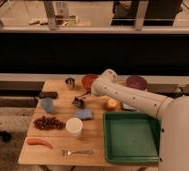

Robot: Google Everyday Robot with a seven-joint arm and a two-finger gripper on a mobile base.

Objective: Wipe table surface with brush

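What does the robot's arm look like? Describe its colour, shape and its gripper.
The arm is smooth, white and tube-shaped, widening into a bulky white rounded shell at lower right. It bends at a rounded white joint. The gripper, over the table by the brush, is small and dark. No cables show.

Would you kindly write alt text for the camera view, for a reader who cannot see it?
A white robot arm reaches across a wooden table, its gripper at a small brush near the middle. Around lie a green tray, grapes, a white cup, a fork and a carrot.
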